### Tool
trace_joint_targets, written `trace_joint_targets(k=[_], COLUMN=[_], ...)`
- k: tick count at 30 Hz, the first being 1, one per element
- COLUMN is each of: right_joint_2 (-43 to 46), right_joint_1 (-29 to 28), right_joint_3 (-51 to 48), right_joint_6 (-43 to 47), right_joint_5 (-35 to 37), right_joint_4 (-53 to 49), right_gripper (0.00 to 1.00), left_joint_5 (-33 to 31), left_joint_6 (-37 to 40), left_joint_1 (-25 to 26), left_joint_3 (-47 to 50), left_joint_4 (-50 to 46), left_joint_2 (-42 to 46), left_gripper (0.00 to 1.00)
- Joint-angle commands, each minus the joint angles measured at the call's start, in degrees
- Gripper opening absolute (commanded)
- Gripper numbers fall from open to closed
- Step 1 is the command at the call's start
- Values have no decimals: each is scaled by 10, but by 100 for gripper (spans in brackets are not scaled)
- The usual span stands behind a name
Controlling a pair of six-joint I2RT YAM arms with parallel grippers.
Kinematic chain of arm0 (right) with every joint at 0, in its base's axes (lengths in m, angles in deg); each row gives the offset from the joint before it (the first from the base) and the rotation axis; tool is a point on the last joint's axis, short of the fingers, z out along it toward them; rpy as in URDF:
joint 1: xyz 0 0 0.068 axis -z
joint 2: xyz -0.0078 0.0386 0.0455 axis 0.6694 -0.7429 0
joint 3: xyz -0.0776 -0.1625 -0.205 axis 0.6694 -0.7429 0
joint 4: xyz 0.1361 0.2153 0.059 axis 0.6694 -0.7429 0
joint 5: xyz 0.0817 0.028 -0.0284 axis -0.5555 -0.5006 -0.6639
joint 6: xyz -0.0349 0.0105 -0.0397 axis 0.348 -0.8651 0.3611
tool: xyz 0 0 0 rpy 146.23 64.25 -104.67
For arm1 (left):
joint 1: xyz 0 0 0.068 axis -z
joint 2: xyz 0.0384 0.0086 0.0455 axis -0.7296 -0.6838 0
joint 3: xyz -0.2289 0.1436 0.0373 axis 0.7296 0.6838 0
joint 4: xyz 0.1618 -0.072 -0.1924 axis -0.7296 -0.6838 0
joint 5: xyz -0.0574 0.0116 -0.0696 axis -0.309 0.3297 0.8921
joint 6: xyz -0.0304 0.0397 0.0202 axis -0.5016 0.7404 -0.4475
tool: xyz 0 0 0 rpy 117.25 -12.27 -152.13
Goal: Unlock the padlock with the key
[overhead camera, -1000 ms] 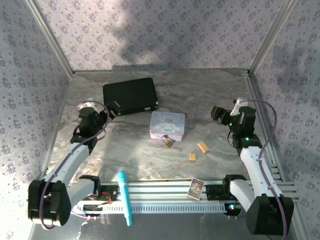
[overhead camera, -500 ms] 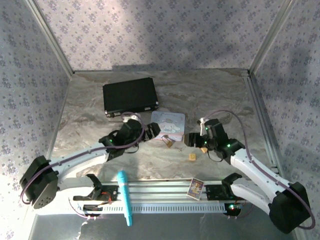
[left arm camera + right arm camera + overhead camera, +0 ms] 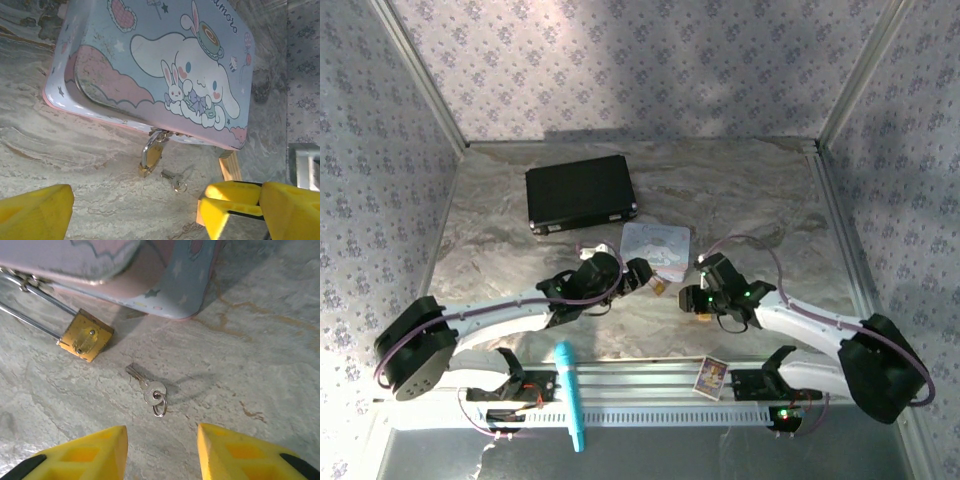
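Flower-print walls point(image 3: 620, 70) enclose a marbled grey tabletop point(image 3: 740, 190). A black case point(image 3: 580, 193) lies at the back. The pastel tin point(image 3: 150, 60) reads "amoro" by its edge. Left claw point(image 3: 135, 200) and right claw point(image 3: 161, 435) both stand apart, empty. The padlock point(image 3: 85, 341) hooks the tin's clasp, body on the tabletop; the key point(image 3: 147, 388) lies just beside it, in front of the right claw.

Both arms are stretched out low, tips facing each other. The left gripper point(image 3: 134, 216) is spread wide. The right gripper point(image 3: 162, 452) shows a smaller gap, seemingly holding nothing.
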Motion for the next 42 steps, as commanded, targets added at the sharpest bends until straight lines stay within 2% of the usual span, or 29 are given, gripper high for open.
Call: trace_joint_targets(k=[1,5,16,20,23,25,28,30,36,42], right_joint_2=[-31,-73,-116,-128,-136,-138,-131,-118,-72,-8], right_joint_1=[-16,-28,-40,-39,-39,-39,-37,-35,-22,-14], right_joint_3=[29,43,50,45,45,41,33,26,9,-10], right_joint_6=[-14,-29,-40,-41,-46,-48,-54,-56,-53,-41], right_joint_5=[16,39,55,41,41,35,26,19,-13,-47], right_joint_4=[21,13,28,45,52,60,75,85,103,117], right_gripper=[40,37,29,20,17,10,7,1,0,0], left_joint_5=[5,9,18,12,8,9,9,9,18,56], left_joint_6=[-11,-7,-7,-5,-5,-7,-5,5,28,23], left_joint_1=[5,9,12,12,12,12,13,14,16,16], left_joint_3=[1,-2,-15,-22,-22,-21,-22,-22,-8,1], left_joint_4=[13,9,8,-7,-11,-13,-15,-10,50,134], left_joint_2=[-7,-12,-33,-35,-38,-40,-41,-41,-46,-62], left_gripper=[95,96,96,95,96,95,95,91,77,73])
